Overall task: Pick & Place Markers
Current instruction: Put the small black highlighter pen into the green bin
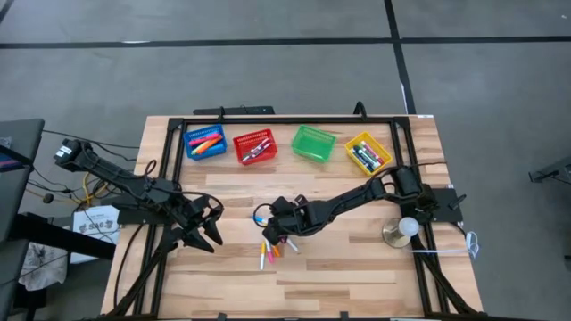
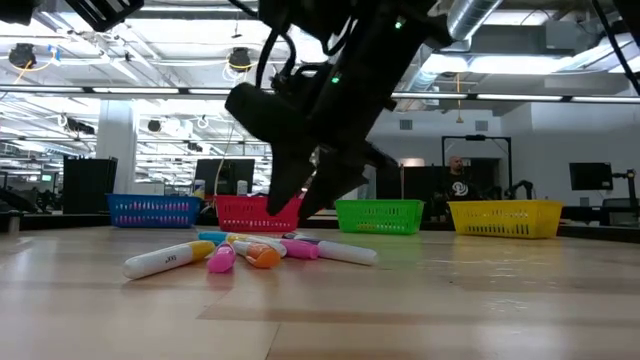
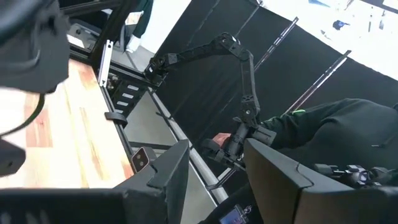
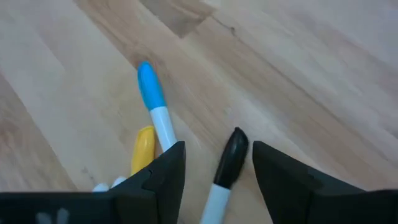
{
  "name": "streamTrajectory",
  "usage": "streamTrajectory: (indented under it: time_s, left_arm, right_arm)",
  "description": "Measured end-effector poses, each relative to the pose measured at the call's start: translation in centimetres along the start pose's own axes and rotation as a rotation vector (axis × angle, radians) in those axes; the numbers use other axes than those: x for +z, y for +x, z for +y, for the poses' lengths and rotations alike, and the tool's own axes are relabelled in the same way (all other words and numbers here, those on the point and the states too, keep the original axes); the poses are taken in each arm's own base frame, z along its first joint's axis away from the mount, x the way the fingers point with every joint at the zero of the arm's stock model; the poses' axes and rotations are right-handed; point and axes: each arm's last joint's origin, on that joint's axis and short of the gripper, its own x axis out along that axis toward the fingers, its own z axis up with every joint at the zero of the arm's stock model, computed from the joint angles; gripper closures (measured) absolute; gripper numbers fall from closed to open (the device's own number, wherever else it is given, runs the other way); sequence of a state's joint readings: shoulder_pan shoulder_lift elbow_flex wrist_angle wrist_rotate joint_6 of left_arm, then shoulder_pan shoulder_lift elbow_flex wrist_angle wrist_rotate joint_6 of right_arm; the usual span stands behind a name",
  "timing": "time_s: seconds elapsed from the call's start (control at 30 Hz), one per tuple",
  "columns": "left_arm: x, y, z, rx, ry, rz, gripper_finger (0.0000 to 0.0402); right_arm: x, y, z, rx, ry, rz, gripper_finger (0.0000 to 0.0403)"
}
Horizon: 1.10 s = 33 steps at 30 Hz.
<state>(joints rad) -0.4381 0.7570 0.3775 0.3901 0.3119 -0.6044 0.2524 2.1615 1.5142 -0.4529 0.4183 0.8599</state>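
Several markers lie in a loose heap on the wooden table, near its middle. In the low view I see a white one, a pink one and an orange one. My right gripper hangs open just above the heap, pointing down. In its wrist view the gripper has one finger on each side of a white marker with a black cap, without touching it. A blue-capped marker and a yellow one lie beside it. My left gripper is open and empty, left of the heap.
Four small baskets stand in a row at the far side: blue, red, green and yellow; blue, red and yellow hold markers. A white ball on a round base stands at the right. A black frame borders the table.
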Motion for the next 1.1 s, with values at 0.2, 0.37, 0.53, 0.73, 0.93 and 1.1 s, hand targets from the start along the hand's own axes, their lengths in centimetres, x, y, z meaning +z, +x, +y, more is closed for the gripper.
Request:
streamTrajectory:
  time_s: [0.2,0.37,0.53,0.73,0.93,1.1]
  left_arm:
    - [0.0,0.0,0.0,0.001,0.001,-0.001,0.0247]
    - [0.0,0.0,0.0,0.002,0.001,0.000,0.0247]
    - [0.0,0.0,0.0,0.005,-0.001,0.004,0.0247]
    - [-0.1,0.0,0.0,0.005,-0.001,0.004,0.0247]
    - [0.0,0.0,0.1,0.008,-0.001,0.002,0.0247]
    - [0.0,0.0,0.1,0.014,-0.001,-0.002,0.0247]
  right_arm:
    - [-0.8,1.4,-0.3,-0.005,0.020,0.065,0.0216]
    - [-1.0,2.0,-0.4,-0.015,0.071,0.085,0.0222]
    - [-1.2,2.3,-0.5,-0.025,0.070,0.092,0.0239]
    - [-1.4,2.4,-0.6,-0.033,0.084,0.102,0.0294]
    - [-1.2,2.1,-0.5,-0.009,0.094,0.113,0.0371]
    - [-0.8,1.2,-0.4,0.018,0.082,0.137,0.0380]
